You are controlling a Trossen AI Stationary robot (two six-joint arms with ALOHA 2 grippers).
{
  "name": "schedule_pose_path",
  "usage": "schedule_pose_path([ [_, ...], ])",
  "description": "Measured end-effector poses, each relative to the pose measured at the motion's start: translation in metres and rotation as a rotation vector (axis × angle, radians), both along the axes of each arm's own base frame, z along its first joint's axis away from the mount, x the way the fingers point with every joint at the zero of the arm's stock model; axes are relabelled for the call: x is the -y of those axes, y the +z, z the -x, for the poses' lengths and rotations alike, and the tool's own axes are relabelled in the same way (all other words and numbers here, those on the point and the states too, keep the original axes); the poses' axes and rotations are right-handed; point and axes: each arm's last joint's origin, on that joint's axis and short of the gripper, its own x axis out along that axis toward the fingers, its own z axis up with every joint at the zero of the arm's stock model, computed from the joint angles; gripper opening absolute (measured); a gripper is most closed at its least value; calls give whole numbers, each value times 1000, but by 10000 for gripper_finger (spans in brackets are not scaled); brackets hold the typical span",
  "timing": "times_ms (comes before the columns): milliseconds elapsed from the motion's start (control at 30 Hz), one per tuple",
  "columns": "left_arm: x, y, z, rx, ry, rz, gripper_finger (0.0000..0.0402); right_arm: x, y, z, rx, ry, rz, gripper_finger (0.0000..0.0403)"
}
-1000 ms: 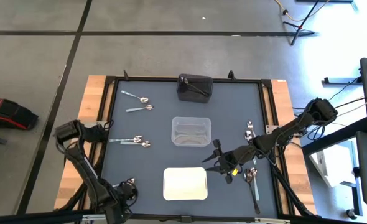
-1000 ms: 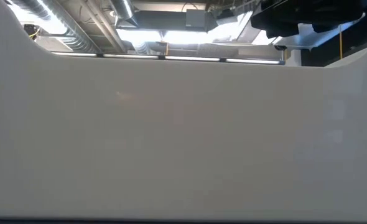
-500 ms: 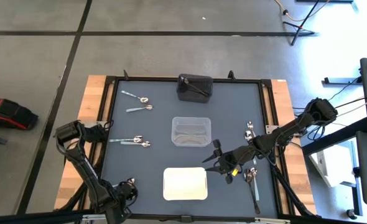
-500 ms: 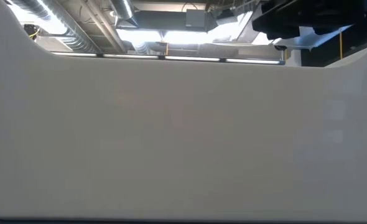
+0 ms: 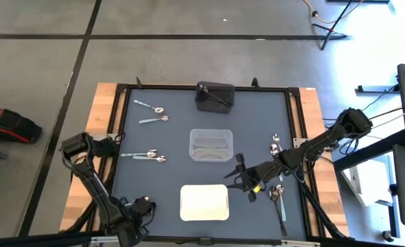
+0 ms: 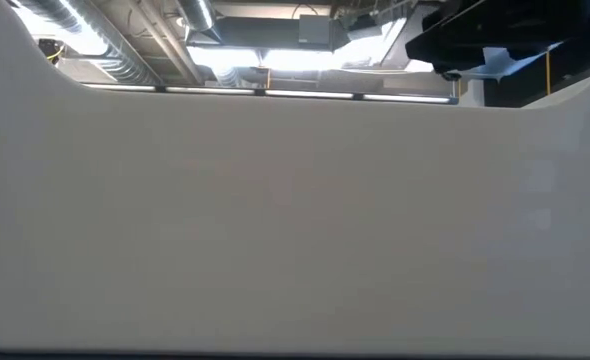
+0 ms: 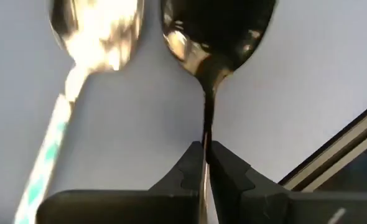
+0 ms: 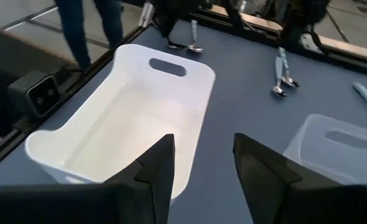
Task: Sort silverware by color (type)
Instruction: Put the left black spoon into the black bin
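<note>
My left gripper (image 5: pixel 143 204) is at the table's near left corner, shut on a dark spoon (image 7: pixel 216 25). A silver spoon with a pale handle (image 7: pixel 90 37) lies just beside it. My right gripper (image 5: pixel 237 175) is open and empty, above the table between the clear tray (image 5: pixel 211 145) and the white tray (image 5: pixel 204 202); it also shows in the right wrist view (image 8: pixel 199 168). More spoons lie at the far left (image 5: pixel 153 113), mid left (image 5: pixel 146 155) and right (image 5: pixel 276 194). A black tray (image 5: pixel 214 96) at the far edge holds a spoon. My left gripper pinches the dark spoon's thin handle (image 7: pixel 205 140) between its two fingertips. The handle runs out from between the fingers, in line with them, with the bowl (image 7: pixel 218 28) at the far end. I cannot tell whether the bowl rests on the table.
The white tray's wall (image 6: pixel 295 220) fills the low view. A person's legs (image 8: pixel 87 25) stand beyond the table's edge. The table's dark frame (image 7: pixel 333 155) runs close by my left gripper. Bare mat lies between the trays and the left spoons.
</note>
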Motion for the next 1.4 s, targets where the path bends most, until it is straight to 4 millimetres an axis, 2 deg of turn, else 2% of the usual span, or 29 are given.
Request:
schedule_pose_path([
  [300, -11, 35, -6, 322, -6, -89, 13, 2, -1, 0, -10, -65, -10, 229],
  [400, -17, 43, -11, 463, -19, -190, 13, 5, 0, -2, 5, -78, -20, 244],
  [567, -32, 51, -29, 655, -64, -429, 13, 14, 4, -8, 35, -116, -58, 247],
  [1000, -82, 61, -83, 766, -70, -937, 13, 22, 19, -16, 185, -165, -132, 222],
  [1400, -122, 71, -132, 689, -106, -1103, 13, 45, 34, -27, 339, -230, -198, 194],
])
